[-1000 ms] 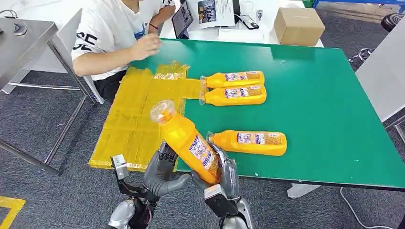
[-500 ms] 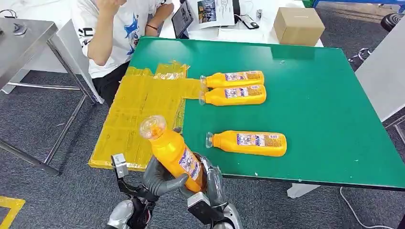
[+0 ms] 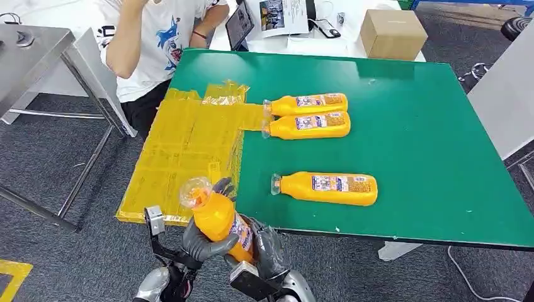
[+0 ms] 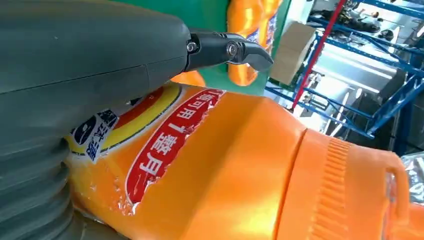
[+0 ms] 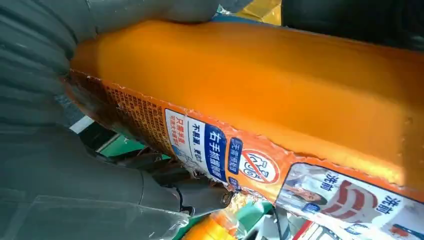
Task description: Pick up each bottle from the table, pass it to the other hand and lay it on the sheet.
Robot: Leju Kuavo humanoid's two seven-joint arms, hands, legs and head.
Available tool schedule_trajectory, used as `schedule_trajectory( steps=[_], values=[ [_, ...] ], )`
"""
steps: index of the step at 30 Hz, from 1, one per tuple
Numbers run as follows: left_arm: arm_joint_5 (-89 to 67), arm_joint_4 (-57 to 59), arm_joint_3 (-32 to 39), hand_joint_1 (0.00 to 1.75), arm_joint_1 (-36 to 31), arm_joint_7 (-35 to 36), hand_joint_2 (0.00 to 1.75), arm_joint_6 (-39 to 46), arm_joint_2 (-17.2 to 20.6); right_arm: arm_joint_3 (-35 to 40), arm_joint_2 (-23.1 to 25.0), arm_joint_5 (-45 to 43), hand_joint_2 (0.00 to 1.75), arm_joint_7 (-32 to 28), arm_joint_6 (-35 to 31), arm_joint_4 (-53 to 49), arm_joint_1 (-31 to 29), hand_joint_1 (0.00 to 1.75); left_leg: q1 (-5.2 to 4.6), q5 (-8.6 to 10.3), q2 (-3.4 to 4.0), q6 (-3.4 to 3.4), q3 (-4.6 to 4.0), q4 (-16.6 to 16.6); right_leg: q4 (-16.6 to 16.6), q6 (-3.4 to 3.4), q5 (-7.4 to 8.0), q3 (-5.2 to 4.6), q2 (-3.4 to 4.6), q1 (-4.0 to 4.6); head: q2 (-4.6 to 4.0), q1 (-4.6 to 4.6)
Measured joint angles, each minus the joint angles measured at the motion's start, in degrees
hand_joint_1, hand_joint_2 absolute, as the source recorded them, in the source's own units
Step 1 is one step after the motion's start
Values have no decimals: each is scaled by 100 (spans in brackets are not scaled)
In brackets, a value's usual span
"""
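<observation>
An orange bottle (image 3: 217,217) with a clear cap stands tilted just off the table's near edge, cap up and toward the left. My left hand (image 3: 200,242) is open around its middle and my right hand (image 3: 267,251) grips its lower end. The left wrist view shows the left hand (image 4: 75,60) lying across the bottle's label (image 4: 240,170). In the right wrist view the right hand (image 5: 60,165) closes round the bottle's body (image 5: 260,90). The yellow sheet (image 3: 182,145) covers the table's left end, beside the cap. Three more orange bottles lie on the green table (image 3: 415,126): two side by side (image 3: 307,103) (image 3: 308,125) and one nearer (image 3: 327,187).
A person in a white shirt (image 3: 151,44) sits at the table's far left corner, arm raised. A cardboard box (image 3: 393,33) and a tablet (image 3: 239,26) stand behind the table. A grey metal table (image 3: 31,50) is at the left.
My right hand has drawn the held bottle down and to the left, off the table's near edge toward my body. The person has pulled the hand back from the sheet and raised it.
</observation>
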Motion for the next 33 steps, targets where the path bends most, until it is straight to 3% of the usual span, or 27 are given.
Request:
schedule_trajectory(
  steps=[9, 10, 11, 12, 13, 28, 29, 33],
  values=[
    [0, 50, 24, 0, 3, 22, 175, -4, 22, 57, 7, 2, 175, 0, 2, 170, -66, 175, 0, 0, 0, 0, -1, 0, 0, 0, 0, -1, 0, 0, 0, -2],
    [0, 50, 26, 12, 3, 24, 175, -4, 22, 63, 7, 0, 175, 0, 2, 177, -70, 175, 0, 0, 0, 0, 0, 0, 0, 0, 0, -1, 0, 0, 0, 0],
    [-2, 50, 26, 12, 5, 24, 175, -4, 22, 66, 7, -2, 175, 0, 4, 184, -73, 175, 0, 0, 0, 0, -1, 0, 0, 0, 0, 0, 0, 0, 0, -2],
    [-2, 50, 26, 70, 5, 24, 175, -4, 24, 68, 7, -2, 175, 0, 7, 190, -75, 175, 0, 0, 0, 0, -1, 0, 0, 0, 0, -1, 0, 0, 0, -2],
    [-2, 50, 28, 175, 6, 22, 175, -7, 24, 70, 7, -2, 175, 0, 11, 197, -78, 175, 0, 0, 0, 0, -1, 0, 0, 0, 0, 0, 0, 0, 0, -2],
    [-175, -15, 85, 175, 54, -92, 175, -116, 24, 57, 31, 11, 175, -20, 31, 262, -95, 175, 0, 0, 0, 0, 0, 0, 0, 0, 0, 0, 0, 0, 0, -2],
    [-194, -22, 90, 175, 57, -98, 175, -116, 24, 48, 31, 15, 175, -22, 35, 262, -94, 159, 0, 0, 0, 0, 0, 0, 0, 0, 0, 0, 0, 0, 0, -2],
    [-245, -85, 98, 175, 80, -103, 175, -107, 24, -48, 46, 9, 175, -35, 101, 216, -72, 155, 0, 0, 0, 0, -1, 0, 1, 0, 0, 0, 0, 0, 0, -2]
  ],
)
